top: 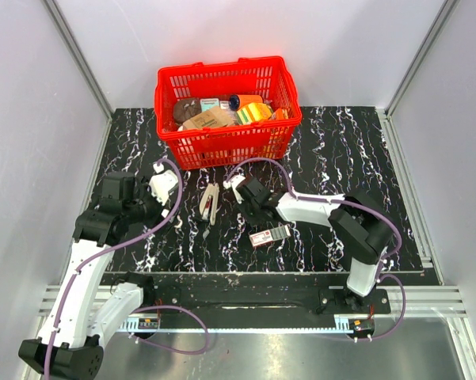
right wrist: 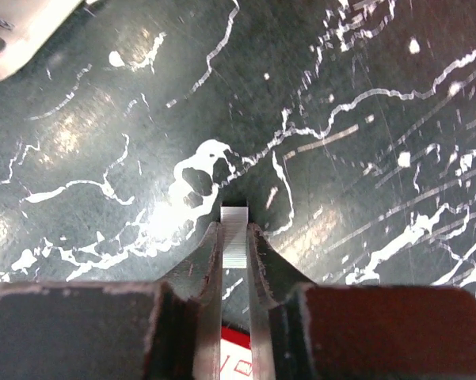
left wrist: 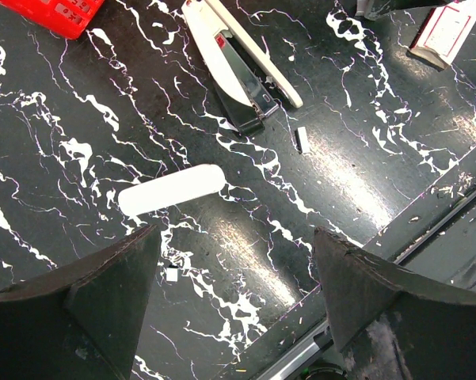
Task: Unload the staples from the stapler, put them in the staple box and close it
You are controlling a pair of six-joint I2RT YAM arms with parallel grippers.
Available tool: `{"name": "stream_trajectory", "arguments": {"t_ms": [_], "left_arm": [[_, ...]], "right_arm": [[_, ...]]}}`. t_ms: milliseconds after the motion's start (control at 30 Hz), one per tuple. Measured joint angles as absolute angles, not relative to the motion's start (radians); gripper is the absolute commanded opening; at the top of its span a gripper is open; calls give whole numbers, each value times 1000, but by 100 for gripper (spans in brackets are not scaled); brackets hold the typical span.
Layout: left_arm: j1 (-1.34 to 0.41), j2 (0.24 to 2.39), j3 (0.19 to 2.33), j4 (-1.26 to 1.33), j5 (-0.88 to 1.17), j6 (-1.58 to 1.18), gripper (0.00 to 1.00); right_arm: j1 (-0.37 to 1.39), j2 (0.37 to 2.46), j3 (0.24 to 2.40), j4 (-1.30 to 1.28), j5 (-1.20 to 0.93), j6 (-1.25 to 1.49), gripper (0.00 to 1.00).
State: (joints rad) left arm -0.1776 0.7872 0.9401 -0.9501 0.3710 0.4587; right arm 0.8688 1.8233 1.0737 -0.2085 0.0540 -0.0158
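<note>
The stapler [top: 210, 203] lies opened on the black marbled mat, its white top arm swung away from the black base; the left wrist view shows it at the top [left wrist: 238, 67]. My right gripper [top: 238, 186] is just right of it, shut on a short silver strip of staples [right wrist: 234, 231] held low over the mat. A corner of the stapler shows at the top left of the right wrist view [right wrist: 12, 39]. Another short staple strip [left wrist: 302, 139] lies on the mat near the stapler. My left gripper [top: 162, 186] is open and empty, left of the stapler, its fingers [left wrist: 103, 293] wide apart.
A red basket [top: 222, 142] full of assorted items stands at the back. A small red-and-white box [top: 269, 236] lies on the mat under the right arm. A white oblong patch [left wrist: 172, 188] shows on the mat. The mat's front edge meets a metal rail [top: 261, 277].
</note>
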Motion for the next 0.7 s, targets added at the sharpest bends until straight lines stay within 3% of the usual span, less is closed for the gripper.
{"name": "stream_trajectory", "arguments": {"t_ms": [167, 433, 700], "left_arm": [[-178, 790, 940, -950, 376, 459, 83], [-178, 793, 940, -950, 377, 467, 83], [-178, 793, 940, -950, 378, 471, 83]], "right_arm": [[869, 1743, 1035, -255, 110, 80, 0], [869, 1534, 902, -294, 206, 317, 0], [880, 1522, 814, -375, 265, 455, 0]]}}
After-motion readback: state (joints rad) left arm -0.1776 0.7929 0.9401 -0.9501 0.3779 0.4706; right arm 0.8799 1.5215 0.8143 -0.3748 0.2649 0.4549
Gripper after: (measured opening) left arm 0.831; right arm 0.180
